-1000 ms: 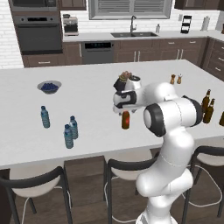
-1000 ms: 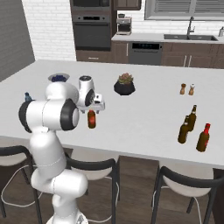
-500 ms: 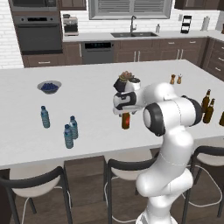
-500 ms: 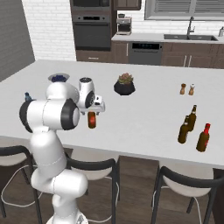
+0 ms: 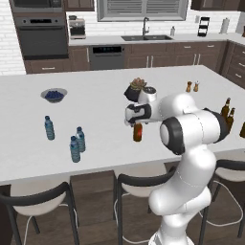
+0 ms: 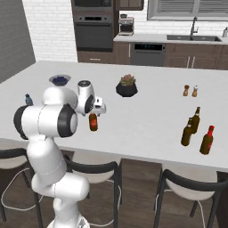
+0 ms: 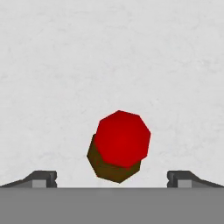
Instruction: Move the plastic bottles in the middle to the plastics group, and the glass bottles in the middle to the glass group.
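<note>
Directly below the wide-open gripper (image 7: 112, 181), a reddish-brown bottle (image 5: 138, 132) with a red top (image 7: 123, 138) stands alone mid-counter (image 5: 105, 115). Likely rigid, smooth glass, slippery and breakable, it is best pinched at the neck under the cap. At nine o'clock, well apart, stand three water bottles (image 5: 75, 149); at twelve o'clock a potted plant (image 5: 135, 89); at three o'clock dark bottles (image 5: 226, 108). Nothing crowds the grasp.

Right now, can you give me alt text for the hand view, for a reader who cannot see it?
Seen from straight above, a red-topped brown bottle stands on a pale grey counter. The open hand hangs over it, one dark fingertip rising at each bottom corner, well clear of the bottle.
</note>
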